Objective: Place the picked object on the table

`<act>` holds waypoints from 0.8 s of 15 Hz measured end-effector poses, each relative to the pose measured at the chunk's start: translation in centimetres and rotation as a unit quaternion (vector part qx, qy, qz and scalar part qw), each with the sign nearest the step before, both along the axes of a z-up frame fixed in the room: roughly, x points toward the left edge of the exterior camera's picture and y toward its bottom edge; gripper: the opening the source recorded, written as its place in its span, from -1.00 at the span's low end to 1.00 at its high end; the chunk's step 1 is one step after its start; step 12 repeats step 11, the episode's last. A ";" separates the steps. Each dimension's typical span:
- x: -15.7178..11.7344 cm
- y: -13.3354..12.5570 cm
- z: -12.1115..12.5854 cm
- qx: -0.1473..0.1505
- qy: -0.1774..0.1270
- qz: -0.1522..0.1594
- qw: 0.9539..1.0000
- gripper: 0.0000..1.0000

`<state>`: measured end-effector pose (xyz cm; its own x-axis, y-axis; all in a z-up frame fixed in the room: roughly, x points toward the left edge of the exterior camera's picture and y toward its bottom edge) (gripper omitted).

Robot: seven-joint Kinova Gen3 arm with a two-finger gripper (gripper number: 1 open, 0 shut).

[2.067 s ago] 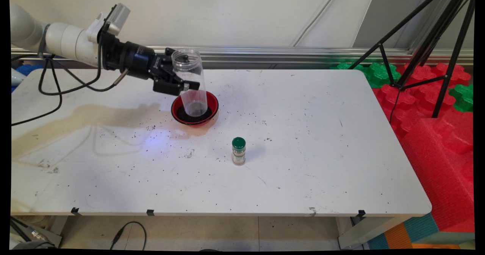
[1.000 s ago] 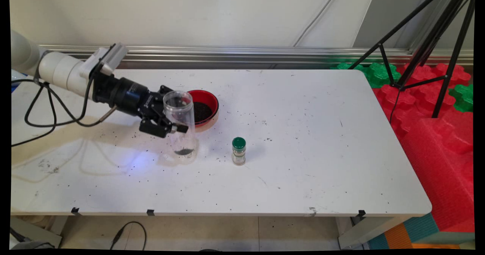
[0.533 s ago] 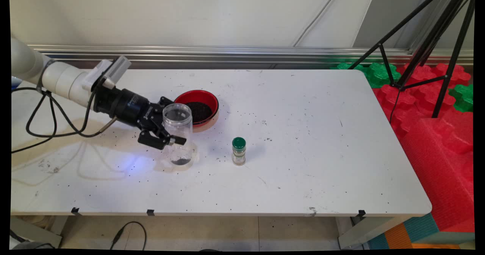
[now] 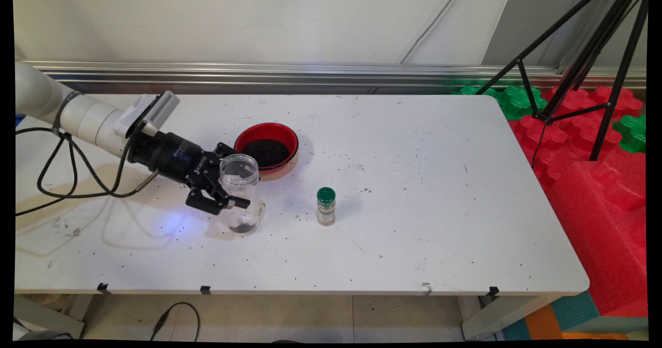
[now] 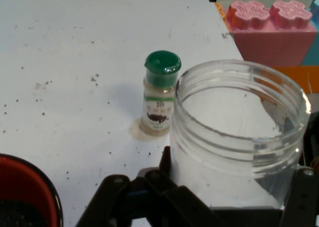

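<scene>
Now my gripper (image 4: 234, 195) fingers clamp the clear jar (image 4: 239, 193) upright on the bench (image 4: 414, 182), beside the red bowl (image 4: 267, 150).

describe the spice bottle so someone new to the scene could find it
On the white table, look right of the red bowl and the clear jar in the gripper. The spice bottle stands alone: small, upright, the only green cap.
</scene>
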<state>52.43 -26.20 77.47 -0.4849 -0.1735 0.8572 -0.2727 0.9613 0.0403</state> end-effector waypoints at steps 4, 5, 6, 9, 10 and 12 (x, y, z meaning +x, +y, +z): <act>0.4 0.1 -0.4 -0.002 -0.005 -0.002 1.000 -1.00; 0.5 0.2 -0.6 -0.003 -0.006 -0.002 1.000 -1.00; 0.6 0.2 -0.7 -0.004 -0.007 -0.003 1.000 -1.00; 0.8 0.3 -0.8 -0.005 -0.009 -0.004 1.000 1.00; 0.9 0.4 -0.9 -0.005 -0.010 -0.004 1.000 1.00; 1.0 0.4 -0.9 -0.006 -0.011 -0.005 1.000 1.00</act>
